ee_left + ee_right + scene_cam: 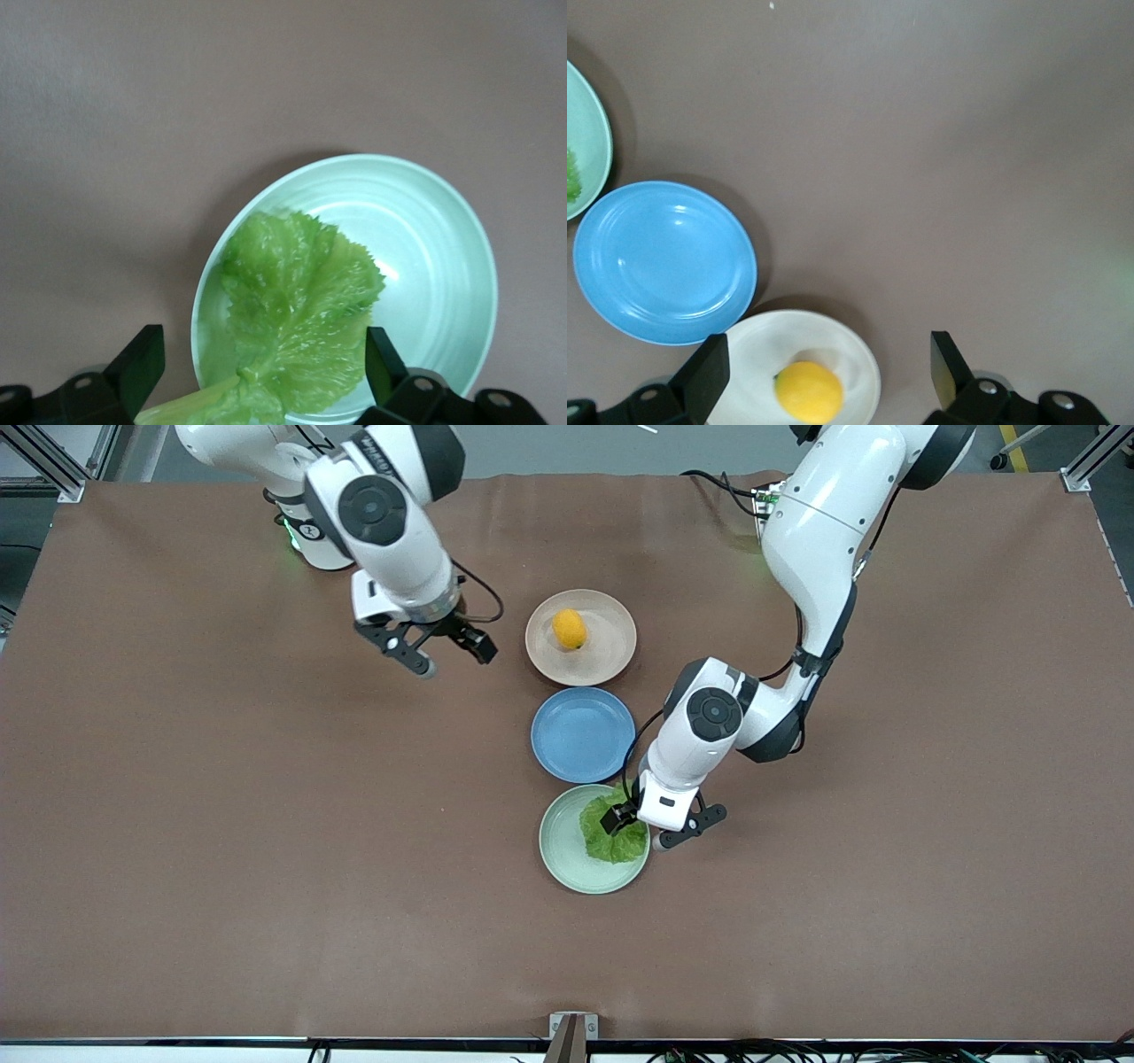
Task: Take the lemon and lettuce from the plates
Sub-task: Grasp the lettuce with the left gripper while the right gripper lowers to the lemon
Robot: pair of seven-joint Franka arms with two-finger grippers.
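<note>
Brown table (pixel 221 824), L fingers (pixel 615 818) straddling lettuce (pixel 611 840)

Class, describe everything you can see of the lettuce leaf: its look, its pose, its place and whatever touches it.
The lettuce is one crinkled, bright green leaf with ruffled edges and a paler stem end. It lies flat on the mint green plate, on the side toward the left arm's end of the table, its stem end reaching the rim. The open left gripper is low over it, one finger on each side; whether they touch it cannot be told.

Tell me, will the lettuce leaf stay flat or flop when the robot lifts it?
It will probably flop: the lettuce looks thin and crinkled, lying limp in the mint green plate. It likely weighs little. Its ruffled edges might tear if the left gripper, jaws open over it, pinches hard.
</note>
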